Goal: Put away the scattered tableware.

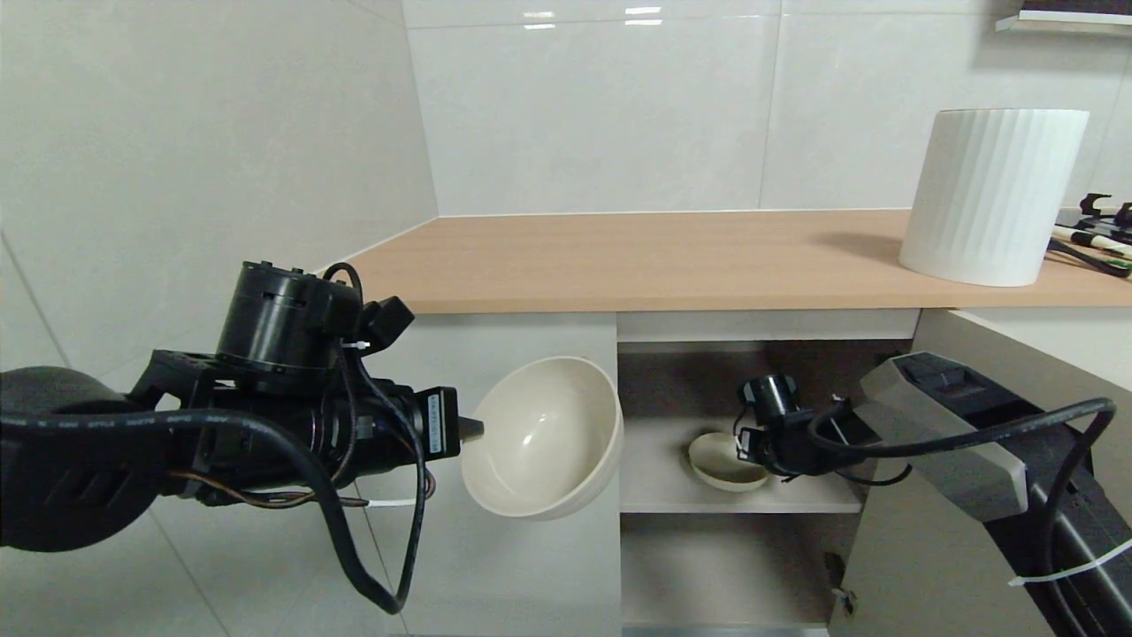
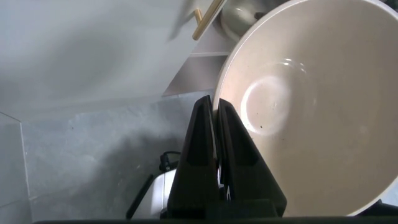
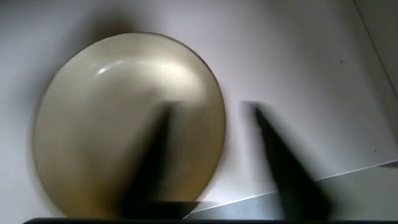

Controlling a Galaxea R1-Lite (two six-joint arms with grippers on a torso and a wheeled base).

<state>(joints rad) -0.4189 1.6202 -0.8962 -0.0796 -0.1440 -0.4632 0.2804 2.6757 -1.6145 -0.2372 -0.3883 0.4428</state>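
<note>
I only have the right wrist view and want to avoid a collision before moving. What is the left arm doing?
Observer: The left gripper is shut on the rim of a cream bowl, which is tipped on its side outside the cupboard, left of the opening.
Operator: Which level is my dish on?
Observer: The small dish sits on the middle shelf, with an open compartment below it.
Operator: Anything above?
Observer: A white ribbed container stands on the wooden countertop, right of the cupboard opening.
</note>
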